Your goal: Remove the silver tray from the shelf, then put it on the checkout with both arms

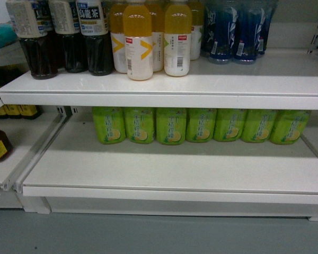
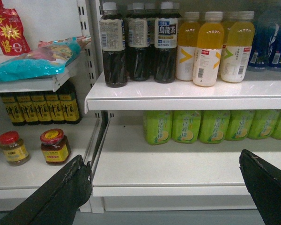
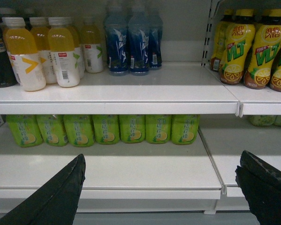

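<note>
No silver tray shows in any view, and the checkout is out of view too. In the left wrist view my left gripper [image 2: 163,159] is open, its black fingers [image 2: 65,187] far apart in front of the lower white shelf board [image 2: 168,176], with nothing between them. The right wrist view has my right gripper [image 3: 162,158] open as well, its black fingers [image 3: 61,192] wide apart before the lower shelf board [image 3: 131,176], holding nothing. Neither arm appears in the head view.
The upper shelf [image 1: 164,84] carries dark tea bottles [image 1: 63,32], orange drink bottles [image 1: 148,37] and blue bottles [image 1: 238,32]. Green packs [image 1: 201,124] line the back of the lower shelf [image 1: 169,169]. Jars [image 2: 54,146] stand on the left bay, yellow bottles [image 3: 253,51] on the right. Grey floor [image 1: 159,233] lies below.
</note>
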